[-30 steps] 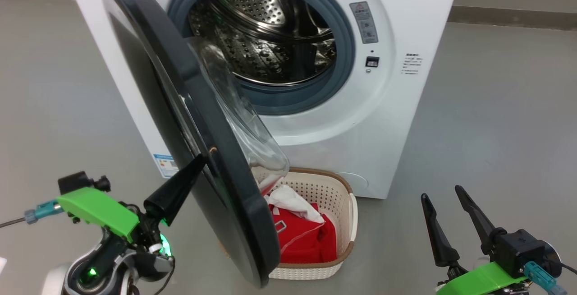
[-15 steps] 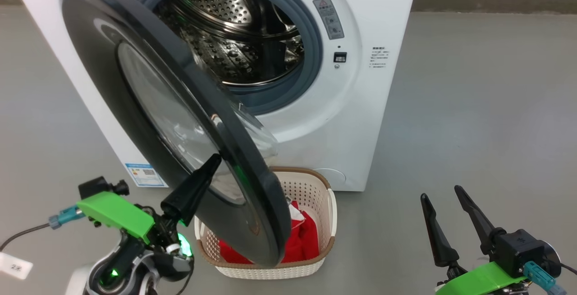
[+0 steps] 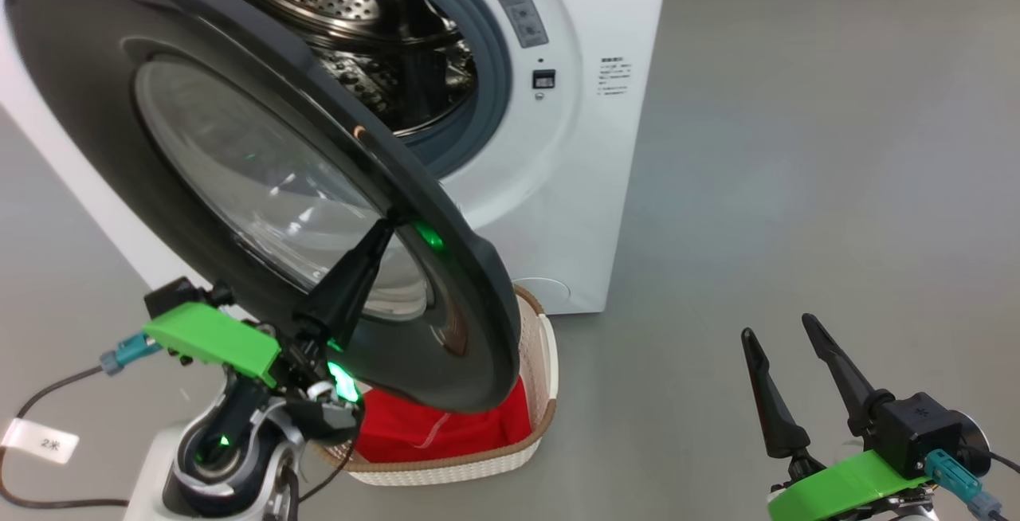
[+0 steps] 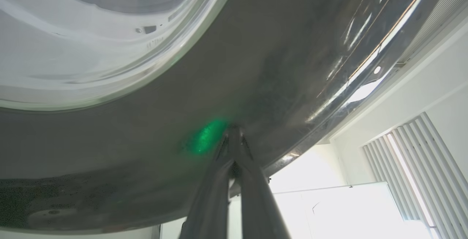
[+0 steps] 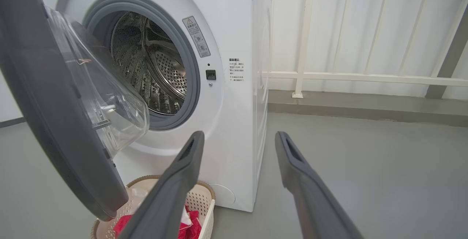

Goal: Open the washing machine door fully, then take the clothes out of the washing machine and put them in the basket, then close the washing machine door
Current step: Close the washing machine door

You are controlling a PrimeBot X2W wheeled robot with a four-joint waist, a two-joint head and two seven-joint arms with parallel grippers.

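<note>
step: closing door, judged | door [image 3: 263, 178] half-swung, hinged at left, outer face toward left gripper [image 3: 385, 228] — nearer arm | left gripper pinched shut, empty, tips touching black rim just beside glass | arm low, fingers slanting up-right | right gripper [image 3: 778, 326] spread wide, well apart | clothes [image 3: 446, 429] in basket [image 3: 546, 346] under door's lower edge

We are reading "2米" on a small white tag [image 3: 40, 443] fixed to the black cable [image 3: 57, 385] at the lower left. On the washing machine [image 3: 590, 186] we are seeing a grey label [image 3: 518, 9] with a red warning triangle, and a block of small print [image 3: 616, 77]. The wording of both is proving too small to read.
</note>
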